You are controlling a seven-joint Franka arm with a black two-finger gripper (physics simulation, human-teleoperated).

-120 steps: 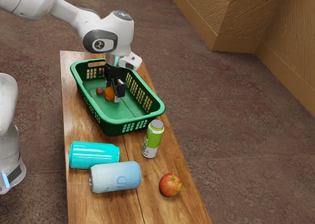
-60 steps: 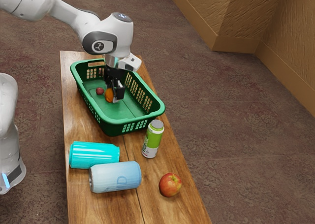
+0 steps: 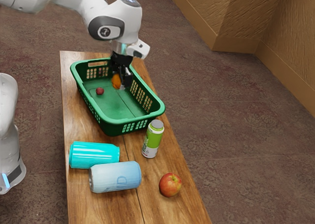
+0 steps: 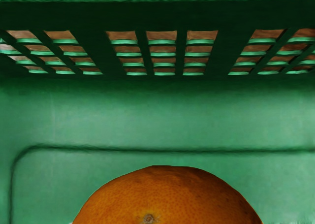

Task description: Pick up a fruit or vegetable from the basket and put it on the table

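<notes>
And here, at the lower left of the exterior view, lies a turquoise can (image 3: 93,155), with a pale blue can (image 3: 115,177) just beside it. Above them, inside the green basket (image 3: 123,121), a small red fruit (image 3: 100,91) sits on the floor. A touch to its right, upper middle of the frame, comes the star: the orange (image 3: 116,81), clasped in the black pincer (image 3: 122,82)! The key relation is height: fruit directly under the hand, seemingly off the basket floor, but its underside may well sit below the rim. So up first, looks like the call, then over the wall and down toward the frame's lower middle, where the counter (image 3: 134,149) offers bare wood. Going sideways too early could knock the orange on that wall. Further right, the green-and-white bottle (image 3: 153,139) stands upright just outside the near corner, a possible topple, and at lower right waits the apple (image 3: 170,184), well apart from the pincer. The putting-down remains to be done.
</notes>
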